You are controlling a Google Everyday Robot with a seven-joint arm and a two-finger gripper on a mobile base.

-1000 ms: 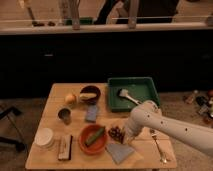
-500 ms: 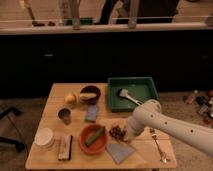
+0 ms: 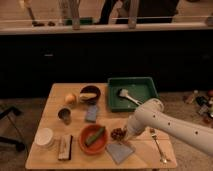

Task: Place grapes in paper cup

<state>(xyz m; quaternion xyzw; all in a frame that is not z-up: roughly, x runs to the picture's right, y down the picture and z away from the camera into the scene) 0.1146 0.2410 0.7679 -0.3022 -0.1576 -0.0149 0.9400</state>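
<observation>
The grapes (image 3: 118, 133), a small dark reddish-brown bunch, lie on the wooden table (image 3: 55, 95) just right of the orange-red bowl. My gripper (image 3: 124, 135) is at the end of the white arm coming in from the right, right at the grapes, its tip hidden against them. The paper cup (image 3: 44, 137), short, white and ribbed, stands near the table's front left corner, far from the gripper.
An orange-red bowl (image 3: 93, 138) holds a green object. Also here: a dark grey metal cup (image 3: 64, 115), a yellow fruit (image 3: 70, 98), a dark bowl (image 3: 90, 93), a blue sponge (image 3: 91, 113), a green tray (image 3: 133, 91) with a brush, a blue cloth (image 3: 120, 151), a fork (image 3: 157, 142) and a dark bar (image 3: 65, 147).
The arm has shifted slightly up. The grapes have shifted slightly with the gripper; the other objects have not visibly moved.
</observation>
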